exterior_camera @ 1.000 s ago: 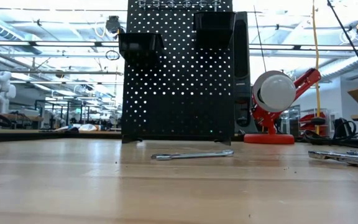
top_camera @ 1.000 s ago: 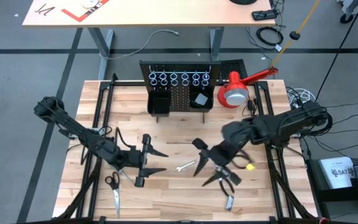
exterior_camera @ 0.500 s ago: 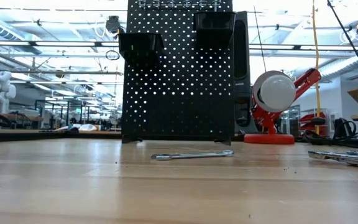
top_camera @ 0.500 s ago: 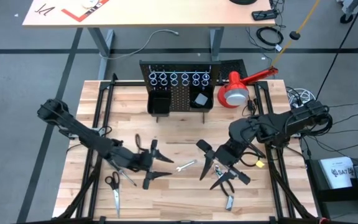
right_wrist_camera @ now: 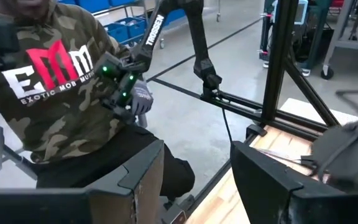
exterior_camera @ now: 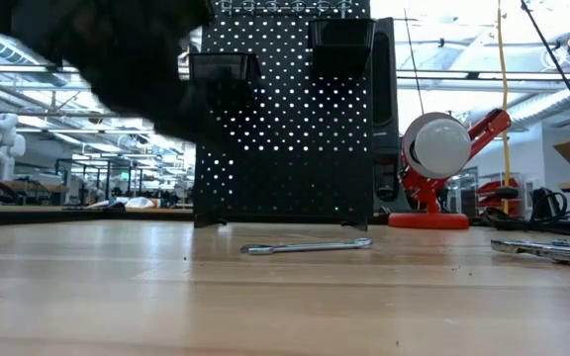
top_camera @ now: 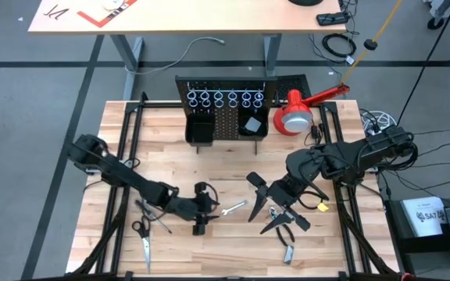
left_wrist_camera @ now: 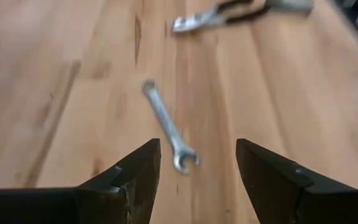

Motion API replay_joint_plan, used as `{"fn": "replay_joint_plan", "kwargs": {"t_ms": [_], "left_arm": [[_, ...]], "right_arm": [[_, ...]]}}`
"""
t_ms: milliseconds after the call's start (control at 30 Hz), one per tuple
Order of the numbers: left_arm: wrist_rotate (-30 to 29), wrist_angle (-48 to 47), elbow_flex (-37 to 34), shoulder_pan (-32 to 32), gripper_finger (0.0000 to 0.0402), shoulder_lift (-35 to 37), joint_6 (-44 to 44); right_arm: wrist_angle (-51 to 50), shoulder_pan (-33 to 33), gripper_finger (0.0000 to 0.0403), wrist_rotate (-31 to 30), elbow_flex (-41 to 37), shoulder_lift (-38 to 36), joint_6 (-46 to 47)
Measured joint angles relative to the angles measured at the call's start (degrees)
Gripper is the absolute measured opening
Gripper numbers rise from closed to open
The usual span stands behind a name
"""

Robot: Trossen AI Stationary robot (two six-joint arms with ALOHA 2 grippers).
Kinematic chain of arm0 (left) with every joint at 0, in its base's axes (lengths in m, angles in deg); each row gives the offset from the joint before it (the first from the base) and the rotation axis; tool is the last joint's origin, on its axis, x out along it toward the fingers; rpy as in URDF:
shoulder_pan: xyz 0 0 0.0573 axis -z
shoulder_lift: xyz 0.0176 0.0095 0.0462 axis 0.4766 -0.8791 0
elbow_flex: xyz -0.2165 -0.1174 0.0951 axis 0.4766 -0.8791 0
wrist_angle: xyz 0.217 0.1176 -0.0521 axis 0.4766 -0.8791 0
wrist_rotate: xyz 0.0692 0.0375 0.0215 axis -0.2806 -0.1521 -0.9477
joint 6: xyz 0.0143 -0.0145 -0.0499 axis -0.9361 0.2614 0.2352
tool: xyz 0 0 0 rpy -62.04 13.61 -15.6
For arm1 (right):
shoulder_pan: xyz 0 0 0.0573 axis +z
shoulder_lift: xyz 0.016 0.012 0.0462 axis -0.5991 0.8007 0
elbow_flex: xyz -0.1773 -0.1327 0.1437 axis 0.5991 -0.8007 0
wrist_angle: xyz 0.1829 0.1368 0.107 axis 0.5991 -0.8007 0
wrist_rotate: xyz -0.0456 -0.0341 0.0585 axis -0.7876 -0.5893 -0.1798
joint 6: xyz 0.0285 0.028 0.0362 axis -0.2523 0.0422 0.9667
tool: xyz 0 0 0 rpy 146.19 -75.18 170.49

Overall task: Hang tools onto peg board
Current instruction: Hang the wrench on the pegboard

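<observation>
The wrench [top_camera: 233,208] lies flat on the wooden surface [top_camera: 225,164], near the middle of its front half, and nothing touches it. In the left wrist view the wrench [left_wrist_camera: 168,127] sits just ahead of the left gripper [left_wrist_camera: 197,163], whose fingers stand apart with bare wood between them. From above, the left gripper [top_camera: 202,215] hangs just beside the wrench's end, on the left-arm side.

The right gripper [top_camera: 262,207] is on the wrench's other side, close by, its fingers also spread and holding nothing. Pliers [top_camera: 286,228] lie just beside it, toward the front edge. Scissors [top_camera: 142,236] and a thin screwdriver [top_camera: 156,220] rest at the front left, near the left arm.

The peg board [top_camera: 226,115] stands upright at the back of the surface, with a row of silver rings [top_camera: 226,98] along its top and two black bins [top_camera: 200,129] hung on its face. A red-and-white lamp [top_camera: 297,114] stands beside it on the right.

The right wrist view looks out past the surface's edge to a seated person [right_wrist_camera: 73,87] in a camouflage sweatshirt.
</observation>
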Motion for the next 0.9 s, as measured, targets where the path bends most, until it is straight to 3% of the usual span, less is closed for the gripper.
{"fn": "replay_joint_plan", "kwargs": {"t_ms": [467,900], "left_arm": [[-3.0,5.2,0.0,0.0,0.0218,-10.1,0.9],[-5.6,6.2,3.3,-0.3,0.0218,-14.8,-1.0]], "right_arm": [[-0.1,0.0,0.0183,-3.0,0.0,0.0,-1.7],[-0.1,0.0,0.0183,-3.0,0.0,0.0,-3.2]]}}
